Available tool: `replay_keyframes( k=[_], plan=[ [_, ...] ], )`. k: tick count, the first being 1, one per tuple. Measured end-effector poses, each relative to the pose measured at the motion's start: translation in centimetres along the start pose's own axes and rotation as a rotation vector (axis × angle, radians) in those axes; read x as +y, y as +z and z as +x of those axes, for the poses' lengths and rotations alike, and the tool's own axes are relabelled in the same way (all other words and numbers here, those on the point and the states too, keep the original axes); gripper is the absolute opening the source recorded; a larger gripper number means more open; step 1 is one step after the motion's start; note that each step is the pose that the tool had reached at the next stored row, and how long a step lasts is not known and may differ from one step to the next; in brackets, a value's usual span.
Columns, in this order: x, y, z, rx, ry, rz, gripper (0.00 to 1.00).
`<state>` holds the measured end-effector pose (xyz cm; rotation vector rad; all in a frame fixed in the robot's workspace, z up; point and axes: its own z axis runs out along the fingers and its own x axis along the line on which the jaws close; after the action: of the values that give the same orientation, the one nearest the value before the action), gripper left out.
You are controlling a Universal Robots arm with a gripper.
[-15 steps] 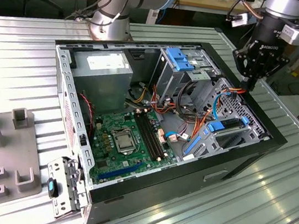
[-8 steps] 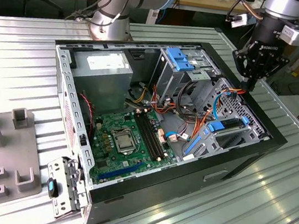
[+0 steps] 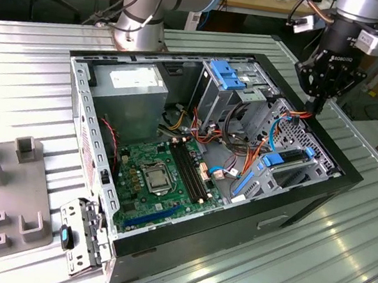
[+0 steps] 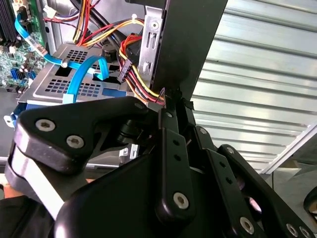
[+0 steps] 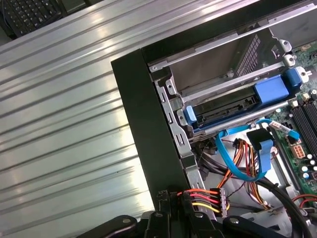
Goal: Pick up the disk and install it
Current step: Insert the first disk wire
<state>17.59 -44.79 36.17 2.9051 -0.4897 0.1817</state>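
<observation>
Ribbed metal surface (image 3: 32, 56) carries the lot. On the exterior view's left is one grey fixture plate (image 3: 0, 185) with upright blocks. In the middle is one open computer case (image 3: 291, 219) lying on its side, with one motherboard (image 3: 162, 180), one silver power supply (image 3: 129, 87) and one blue-tabbed bracket (image 3: 227, 73) inside. Towards the right end of the case is the drive bay. In the first wrist view the disk (image 5: 223, 111) sits in a slot between the bay rails, dark body edge-on, with the blue carrier showing at both ends. I count one disk. Far on the exterior view's right, the gripper (image 3: 320, 98) hangs over the case corner by the bay, apart from the disk. Its jaws are nearly together, and the tips are right at a bundle of red, orange and yellow wires (image 5: 200, 198) that ends in one black plug. The wires are pinched between the tips. Handling, my read: the disk is stiff and dense for its size, and the metal faces are smooth, so likely slippery. It's shock-sensitive, so no drops or knocks. The plastic carrier will probably flex a little. Best hold is across the carrier's two long edges, near the middle, clear of the connector end and the bare metal faces.
</observation>
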Motion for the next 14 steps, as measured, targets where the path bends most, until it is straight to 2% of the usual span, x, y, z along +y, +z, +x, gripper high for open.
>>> replay_keyframes(
  k=[2,3,10,12,14],
  plan=[
    [0.07,0.01,0.02,-0.0058,0.000,0.0168,0.22],
    [0.16,0.04,0.05,-0.0077,0.000,0.0223,0.22],
    [0.34,0.08,0.12,-0.0073,-0.002,0.0231,0.22],
    [0.34,0.08,0.12,-0.0072,-0.003,0.0231,0.16],
    [0.34,0.08,0.11,-0.0071,-0.003,0.0231,0.16]
  ],
)
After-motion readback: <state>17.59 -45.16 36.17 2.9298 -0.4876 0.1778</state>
